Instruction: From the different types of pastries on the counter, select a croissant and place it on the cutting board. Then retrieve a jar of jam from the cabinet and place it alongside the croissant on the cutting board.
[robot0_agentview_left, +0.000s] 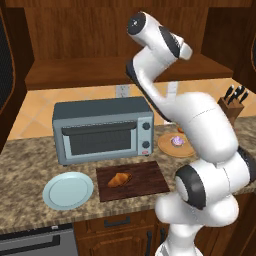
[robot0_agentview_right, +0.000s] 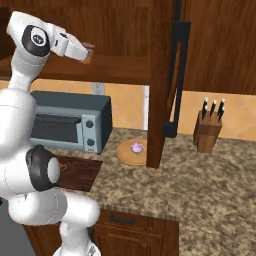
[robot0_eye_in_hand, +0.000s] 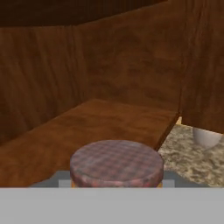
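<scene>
The croissant (robot0_agentview_left: 119, 179) lies on the cutting board (robot0_agentview_left: 145, 175), low and centre in the left base view, just in front of the toaster oven (robot0_agentview_left: 102, 129), so the first half of the task looks done. Its spot toward the board's left leaves bare wood on the right, room enough for a jar beside it.

The arm is raised to the open cabinet, the gripper (robot0_agentview_right: 86, 52) at the shelf (robot0_agentview_right: 120, 69) in the upper left of the right base view. In the hand view, the jam jar (robot0_eye_in_hand: 116, 164) sits low and centre, its checked lid very close to the camera. That suggests the jaws stand on either side of it, but the tips are hidden, so I cannot tell whether they are closed on the jar or merely around it.

A plate (robot0_agentview_left: 67, 190) lies left of the board. A cupcake (robot0_agentview_left: 177, 141) rests on a wooden plate (robot0_agentview_left: 167, 147) to its right.
</scene>
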